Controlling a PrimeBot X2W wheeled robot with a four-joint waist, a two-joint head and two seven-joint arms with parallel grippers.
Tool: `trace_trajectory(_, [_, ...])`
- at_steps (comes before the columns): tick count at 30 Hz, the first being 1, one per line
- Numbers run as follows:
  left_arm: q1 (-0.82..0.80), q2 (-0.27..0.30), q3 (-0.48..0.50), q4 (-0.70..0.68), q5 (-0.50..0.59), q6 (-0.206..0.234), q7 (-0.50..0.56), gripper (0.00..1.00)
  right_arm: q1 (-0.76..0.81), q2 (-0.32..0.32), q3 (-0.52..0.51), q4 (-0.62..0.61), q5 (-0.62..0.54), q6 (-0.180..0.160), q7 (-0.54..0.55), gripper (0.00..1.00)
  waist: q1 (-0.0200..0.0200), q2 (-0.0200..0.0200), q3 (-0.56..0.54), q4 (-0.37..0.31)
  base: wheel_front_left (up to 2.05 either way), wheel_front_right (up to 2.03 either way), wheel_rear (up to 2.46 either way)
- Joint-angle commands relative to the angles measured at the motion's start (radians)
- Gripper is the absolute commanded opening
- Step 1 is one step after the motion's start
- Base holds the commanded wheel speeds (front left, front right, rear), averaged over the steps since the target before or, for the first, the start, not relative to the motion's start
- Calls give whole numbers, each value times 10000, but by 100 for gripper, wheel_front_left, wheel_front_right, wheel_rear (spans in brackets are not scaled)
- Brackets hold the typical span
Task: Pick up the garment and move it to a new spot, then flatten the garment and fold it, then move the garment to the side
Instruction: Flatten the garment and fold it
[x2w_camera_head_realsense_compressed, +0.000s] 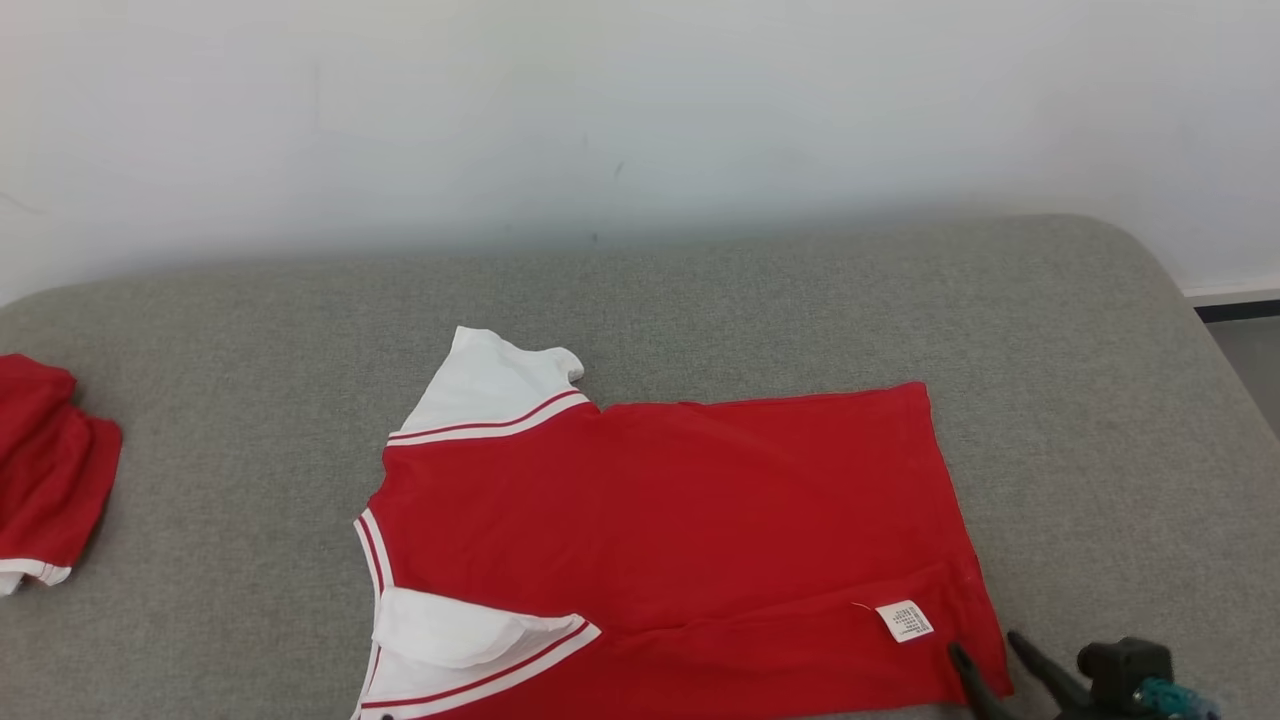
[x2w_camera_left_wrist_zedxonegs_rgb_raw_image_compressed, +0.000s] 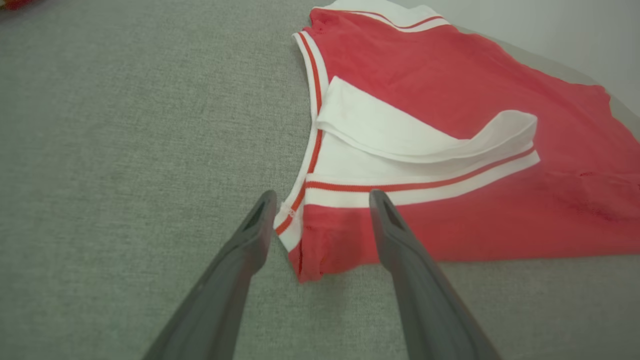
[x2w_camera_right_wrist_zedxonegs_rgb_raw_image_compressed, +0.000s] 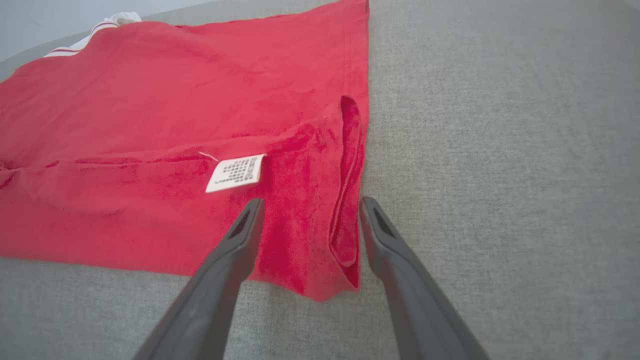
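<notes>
The garment (x2w_camera_head_realsense_compressed: 690, 530) is a red shirt with white sleeves, lying flat on the grey cushion with its near edge folded over so a white care label (x2w_camera_head_realsense_compressed: 905, 620) faces up. My left gripper (x2w_camera_left_wrist_zedxonegs_rgb_raw_image_compressed: 322, 197) stands open above the shirt's near shoulder corner (x2w_camera_left_wrist_zedxonegs_rgb_raw_image_compressed: 300, 235), fingers straddling it without holding it. My right gripper (x2w_camera_right_wrist_zedxonegs_rgb_raw_image_compressed: 309, 206) is open over the near hem corner (x2w_camera_right_wrist_zedxonegs_rgb_raw_image_compressed: 345, 235), nothing pinched between its fingers. In the head view the right gripper (x2w_camera_head_realsense_compressed: 990, 652) shows at the lower right, beside the hem.
Another red garment (x2w_camera_head_realsense_compressed: 45, 470) with white trim lies bunched at the left edge of the grey cushion (x2w_camera_head_realsense_compressed: 800, 300). A white wall rises behind. The cushion's rounded right edge (x2w_camera_head_realsense_compressed: 1200, 330) drops to the floor.
</notes>
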Motion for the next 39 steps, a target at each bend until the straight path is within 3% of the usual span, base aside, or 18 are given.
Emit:
trace_trajectory(1, [-188, 152, 86, 12, 328, 56, -215, 100, -141, 18, -258, -47, -226, -24, -93, 100, 0, 0, -22, -21, 0, 0, 0])
trace_trajectory(6, [-321, 200, 552, -400, 1053, 254, -491, 100, -352, 225, -795, -347, -652, -24, -488, 100, 0, 0, -56, -39, 0, 0, 0])
trace_trajectory(8, [-379, 216, 1076, -1149, 2013, 508, -508, 100, -418, 367, -1119, -555, -1019, -24, -754, 100, 0, 0, -68, -34, 0, 0, 0])
trace_trajectory(9, [-107, -80, 1711, -1919, 2805, 640, -492, 100, -470, 635, -1520, -797, -1504, -24, -930, 100, 0, 0, -63, -36, 0, 0, 0])
trace_trajectory(11, [25, -216, 2027, -2305, 3261, 670, -494, 100, -433, 795, -1688, -928, -1842, -24, -976, 100, 0, 0, -57, -25, 0, 0, 0])
trace_trajectory(13, [305, -726, 2860, -3046, 4249, 493, -497, 100, -206, 1423, -2473, -1827, -2826, -24, -984, 100, 0, 0, -34, 7, 0, 0, 0])
trace_trajectory(17, [631, -1505, 3872, -3311, 5055, 235, -499, 100, 322, 2288, -3419, -3000, -3766, -24, -972, 100, 0, 0, 6, 64, 0, 0, 0])
trace_trajectory(22, [709, -2190, 4786, -2752, 5573, -328, -500, 100, 1020, 3104, -3939, -3693, -4510, -24, -975, 100, 0, 0, 47, 90, 0, 0, 0])
trace_trajectory(26, [775, -2507, 5238, -2265, 5871, -757, -500, 100, 1233, 3413, -3731, -3666, -4896, -24, -974, 100, 0, 0, 145, -92, 0, 0, 0])
trace_trajectory(29, [498, -2562, 5413, -2114, 6036, -1079, -501, 100, 1056, 3453, -3647, -3604, -4985, -24, -975, 100, 0, 0, 278, -271, 0, 0, 0])
trace_trajectory(34, [-610, -2135, 5634, -1984, 5817, -1503, -501, 100, -11, 3291, -3463, -3332, -4900, -24, -975, 100, 0, 0, 875, -800, 0, 0, 0])
trace_trajectory(36, [-1266, -1715, 5616, -1664, 5756, -1587, -501, 100, -509, 3219, -3271, -3041, -4879, -24, -976, 100, 0, 0, 1184, -1065, 0, 0, 0])
trace_trajectory(39, [-2522, -1027, 4787, -857, 5300, -1658, -495, 100, -1474, 3120, -3026, -2636, -4720, -24, -977, 100, 0, 0, 1654, -1419, 0, 0, 0])
